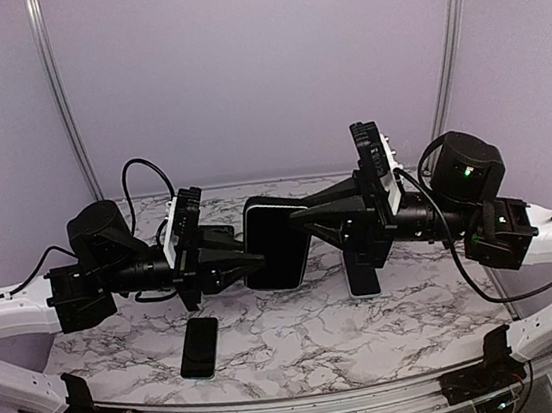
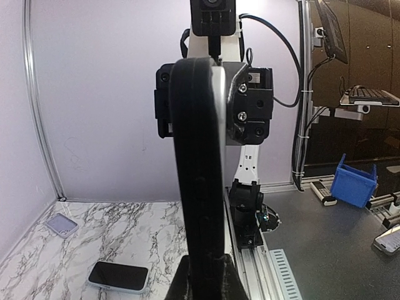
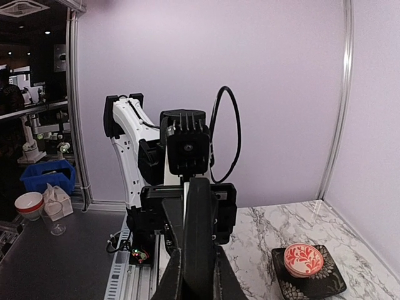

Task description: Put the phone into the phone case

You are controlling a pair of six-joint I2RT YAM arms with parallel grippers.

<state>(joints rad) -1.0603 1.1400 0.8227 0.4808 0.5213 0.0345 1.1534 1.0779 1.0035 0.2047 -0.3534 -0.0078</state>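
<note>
Above the marble bench (image 1: pixel 303 342), left claw (image 1: pixel 256 259) and right claw (image 1: pixel 299 215) each pinch the airborne phone case (image 1: pixel 279 248), phone (image 2: pixel 217 137) seemingly part-seated inside; uneven pressing could pop it out or drop both.

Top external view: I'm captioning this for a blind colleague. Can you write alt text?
Two robot arms meet over a marble table, the left gripper and right gripper both clamped on one raised dark slab, phone or case. Another phone lies flat near the front.
</note>
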